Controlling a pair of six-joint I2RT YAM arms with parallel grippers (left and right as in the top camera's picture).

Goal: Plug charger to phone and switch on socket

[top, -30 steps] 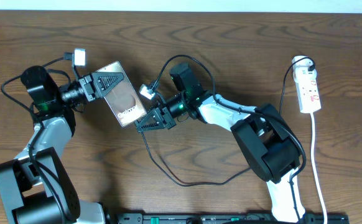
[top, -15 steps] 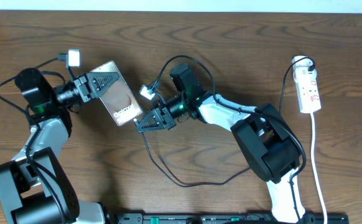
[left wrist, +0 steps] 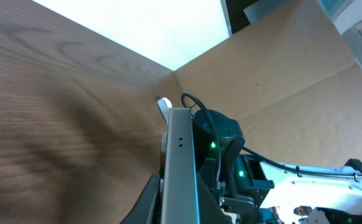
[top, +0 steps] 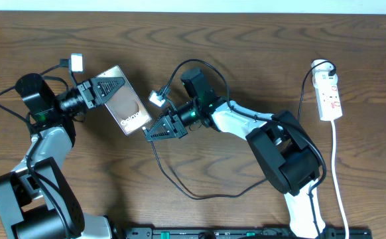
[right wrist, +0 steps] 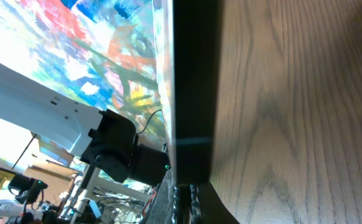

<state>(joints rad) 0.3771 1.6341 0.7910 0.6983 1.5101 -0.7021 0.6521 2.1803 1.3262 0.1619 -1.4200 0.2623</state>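
The phone, a silver slab with white lettering, is held off the table, tilted, by my left gripper, which is shut on its upper end. In the left wrist view I see its thin edge between the fingers. My right gripper is shut on the charger's connector and holds it just short of the phone's lower edge. The tip shows just past the fingers. The black charger cable loops across the table toward the white socket at the far right.
The socket's white cord runs down the right side to the front edge. A black rail lies along the front edge. The right arm's base stands between the cable loop and the cord.
My left gripper has carried the phone a little to the left. The right gripper has stayed in place with the connector.
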